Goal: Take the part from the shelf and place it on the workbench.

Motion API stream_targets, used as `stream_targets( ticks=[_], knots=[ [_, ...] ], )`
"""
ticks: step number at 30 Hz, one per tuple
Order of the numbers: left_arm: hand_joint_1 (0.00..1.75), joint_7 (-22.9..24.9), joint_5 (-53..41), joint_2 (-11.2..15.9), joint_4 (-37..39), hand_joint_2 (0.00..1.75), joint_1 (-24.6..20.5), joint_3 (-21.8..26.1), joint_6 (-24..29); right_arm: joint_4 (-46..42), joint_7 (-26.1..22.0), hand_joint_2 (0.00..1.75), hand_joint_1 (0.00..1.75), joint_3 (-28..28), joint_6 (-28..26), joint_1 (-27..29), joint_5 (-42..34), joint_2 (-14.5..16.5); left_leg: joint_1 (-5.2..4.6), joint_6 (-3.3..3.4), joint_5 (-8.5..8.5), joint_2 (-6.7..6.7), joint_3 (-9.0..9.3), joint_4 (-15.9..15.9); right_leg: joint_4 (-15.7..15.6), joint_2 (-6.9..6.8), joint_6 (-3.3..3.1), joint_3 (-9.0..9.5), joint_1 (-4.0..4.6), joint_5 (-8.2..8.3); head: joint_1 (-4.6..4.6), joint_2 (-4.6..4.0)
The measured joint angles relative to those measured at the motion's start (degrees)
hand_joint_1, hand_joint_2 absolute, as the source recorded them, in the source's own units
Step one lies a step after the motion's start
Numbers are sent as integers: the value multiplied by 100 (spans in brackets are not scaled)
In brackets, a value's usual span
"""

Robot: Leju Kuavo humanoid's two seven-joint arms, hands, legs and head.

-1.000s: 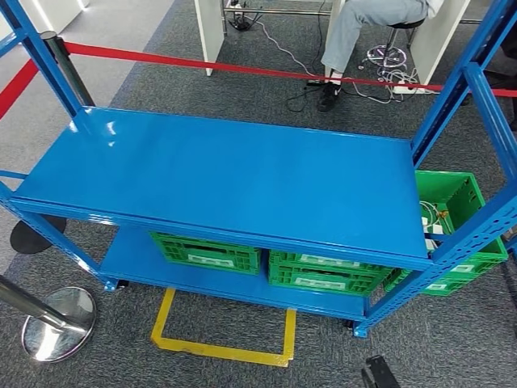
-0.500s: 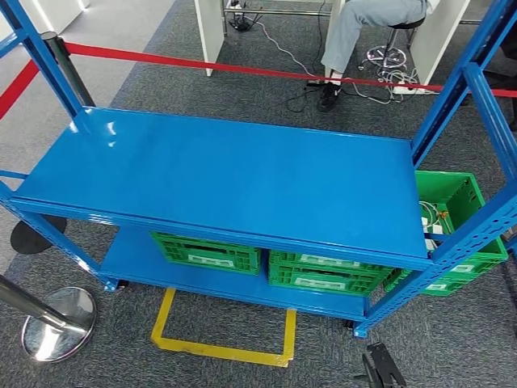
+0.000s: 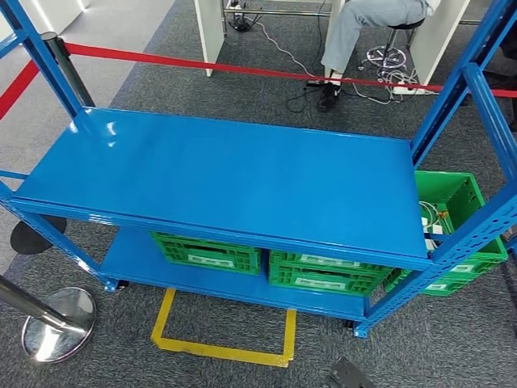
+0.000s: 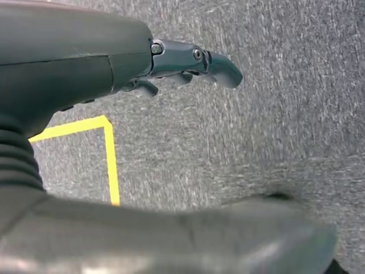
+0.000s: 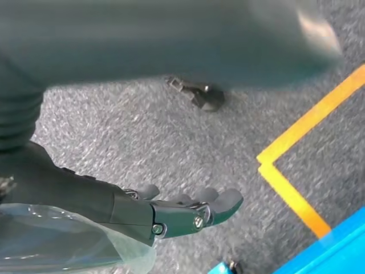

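Both my left hand (image 4: pixel 189 63) and right hand (image 5: pixel 189 214) hang empty with fingers apart over the carpet, so I should reach into the green crate (image 3: pixel 454 202) beside the blue shelf (image 3: pixel 244 182) (the part probably lies there among the wires).

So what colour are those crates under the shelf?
Green, with pale labels on their fronts; the crates show best in the head view.
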Motion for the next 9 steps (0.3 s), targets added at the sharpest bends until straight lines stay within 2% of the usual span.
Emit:
stream_targets(
  ticks=[9],
  knots=[
    [0, 214, 33, -74, -727, 0, 456, 170, 609, -30, -79, 0, 0, 655, -404, -121, -701, -14, -2, 6, -4, 0, -2, 0, 0, -3, 4, -1, -1, -3, 1, 0]
  ],
)
